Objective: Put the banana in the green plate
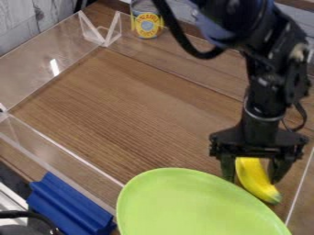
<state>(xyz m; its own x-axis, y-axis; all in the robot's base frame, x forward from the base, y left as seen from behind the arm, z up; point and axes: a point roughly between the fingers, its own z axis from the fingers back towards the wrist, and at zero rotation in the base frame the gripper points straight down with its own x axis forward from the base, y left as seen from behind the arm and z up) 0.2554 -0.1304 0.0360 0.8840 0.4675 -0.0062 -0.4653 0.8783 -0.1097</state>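
Black arm (matte, cylindrical links) with two-fingered end effector (256,166).

The black arm (273,83) points straight down, its jaws spread wide.

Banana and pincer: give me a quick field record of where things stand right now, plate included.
banana: lying on the wooden table, just right of the plate, not on it
green plate: at the bottom edge of the view, nothing on it
pincer: pointing down, fingers open on either side of the banana
grasp: not closed yet
table: wood surface with clear walls
background: yellow can at the far edge
task status: banana not in the plate
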